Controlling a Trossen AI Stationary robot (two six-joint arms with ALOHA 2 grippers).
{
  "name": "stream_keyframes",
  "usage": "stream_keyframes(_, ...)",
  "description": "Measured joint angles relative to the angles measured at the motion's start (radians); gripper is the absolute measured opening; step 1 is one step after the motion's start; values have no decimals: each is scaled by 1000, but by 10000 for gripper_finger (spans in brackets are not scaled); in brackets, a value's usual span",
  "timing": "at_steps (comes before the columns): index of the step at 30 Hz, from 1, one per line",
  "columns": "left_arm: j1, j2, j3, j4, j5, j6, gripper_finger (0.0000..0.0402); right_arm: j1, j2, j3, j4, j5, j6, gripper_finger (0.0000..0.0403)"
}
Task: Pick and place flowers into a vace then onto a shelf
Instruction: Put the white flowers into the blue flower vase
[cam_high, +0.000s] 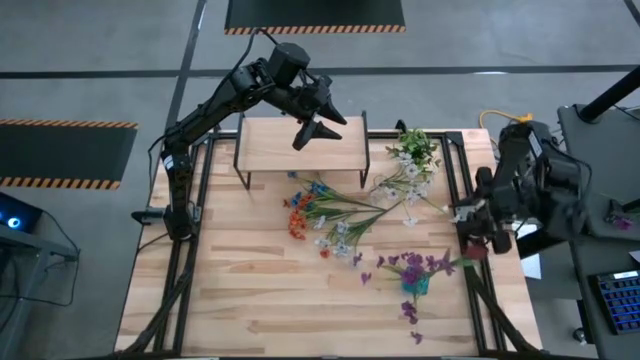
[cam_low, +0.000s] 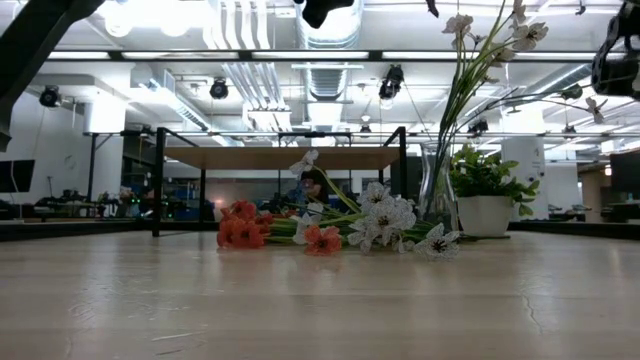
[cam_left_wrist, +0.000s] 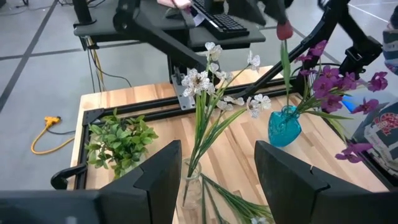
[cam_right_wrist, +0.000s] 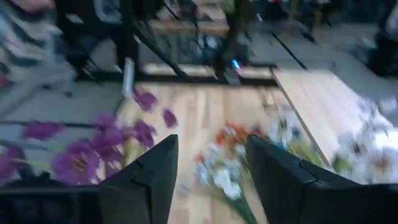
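Note:
Orange (cam_high: 297, 222), blue and white flowers (cam_high: 338, 238) lie loose on the table in front of the shelf (cam_high: 270, 150). White flowers (cam_left_wrist: 199, 81) stand in a clear glass vase (cam_left_wrist: 191, 180) at the far right. Purple flowers (cam_high: 415, 268) and one dark red bloom (cam_left_wrist: 284, 30) stand in a blue vase (cam_left_wrist: 285, 126). My left gripper (cam_high: 318, 128) hangs open above the shelf, nothing between its fingers (cam_left_wrist: 155, 180). My right gripper (cam_high: 468, 228) is open at the table's right edge, beside the red bloom, with nothing between its fingers (cam_right_wrist: 149, 177).
A small leafy potted plant (cam_high: 415, 148) stands at the far right corner next to the glass vase. Purple blooms on stems spread out around the blue vase. The near left part of the tabletop (cam_high: 220, 290) is bare wood.

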Motion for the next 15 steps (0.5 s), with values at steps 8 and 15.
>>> stream_keyframes(8, 0, 0, 0, 1, 0, 0, 187, 0, -195, -157, 649, -416, -757, 158)
stream_keyframes(15, 0, 0, 0, 1, 0, 0, 187, -1, -305, -280, 808, -609, -1014, 130)
